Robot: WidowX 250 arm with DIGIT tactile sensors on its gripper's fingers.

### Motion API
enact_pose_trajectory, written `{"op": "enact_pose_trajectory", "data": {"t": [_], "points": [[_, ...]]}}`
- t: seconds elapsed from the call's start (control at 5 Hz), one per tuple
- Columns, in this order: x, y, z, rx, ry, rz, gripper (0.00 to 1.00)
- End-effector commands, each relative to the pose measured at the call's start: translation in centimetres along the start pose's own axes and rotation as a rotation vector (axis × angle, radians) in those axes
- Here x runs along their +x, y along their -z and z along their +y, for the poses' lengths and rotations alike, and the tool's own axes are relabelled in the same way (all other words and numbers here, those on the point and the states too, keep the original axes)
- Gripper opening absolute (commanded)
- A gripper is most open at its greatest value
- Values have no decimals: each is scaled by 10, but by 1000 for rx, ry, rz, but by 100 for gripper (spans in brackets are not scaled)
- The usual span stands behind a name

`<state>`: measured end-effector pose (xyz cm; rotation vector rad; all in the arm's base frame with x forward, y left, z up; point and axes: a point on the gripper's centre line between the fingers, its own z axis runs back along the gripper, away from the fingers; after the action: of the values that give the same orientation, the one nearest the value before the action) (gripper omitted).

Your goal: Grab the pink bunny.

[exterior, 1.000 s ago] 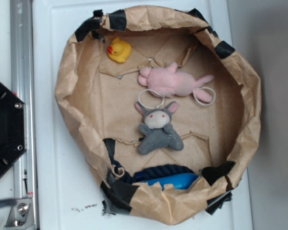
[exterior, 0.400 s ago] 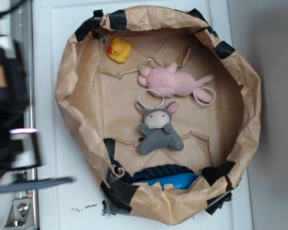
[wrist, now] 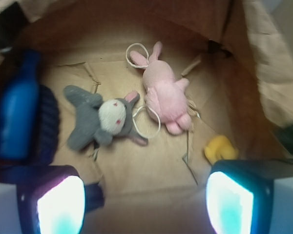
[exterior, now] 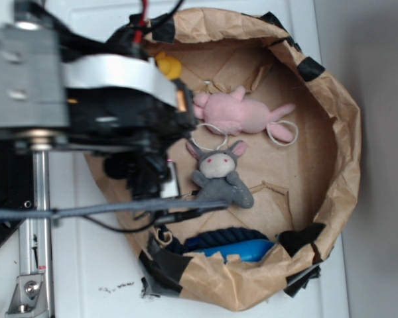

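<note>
In the wrist view the 2 fingers of the gripper stand wide apart at the bottom corners, glowing pale, with bare brown paper between them and nothing held. From the gripper, the pink bunny lies toward 12 o'clock, stretched lengthwise, its ears pointing away and a white cord loop by its head. Well clear of both fingers, it touches neither.

In the exterior view the arm reaches in from 9 o'clock, its black and silver body covering the left part of the paper bag. Its end sits just beside the pink bunny, which lies on the bag's floor at about 1 o'clock from the bag's centre.

The grey bunny lies just below the pink one, toward 6 o'clock. The yellow duck peeks out at the arm's upper edge. A blue object rests at the bag's 6 o'clock rim.
</note>
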<state>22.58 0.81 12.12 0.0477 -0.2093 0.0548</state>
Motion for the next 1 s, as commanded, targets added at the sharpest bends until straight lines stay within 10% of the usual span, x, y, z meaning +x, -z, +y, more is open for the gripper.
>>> {"op": "enact_pose_trajectory", "data": {"t": [0.0, 0.4, 0.6, 0.8], "points": [[44, 44, 21, 17, -51, -6, 100], [77, 90, 29, -111, -84, -45, 100], [69, 120, 14, -215, -54, 66, 100], [59, 117, 10, -123, 18, 137, 0]]}}
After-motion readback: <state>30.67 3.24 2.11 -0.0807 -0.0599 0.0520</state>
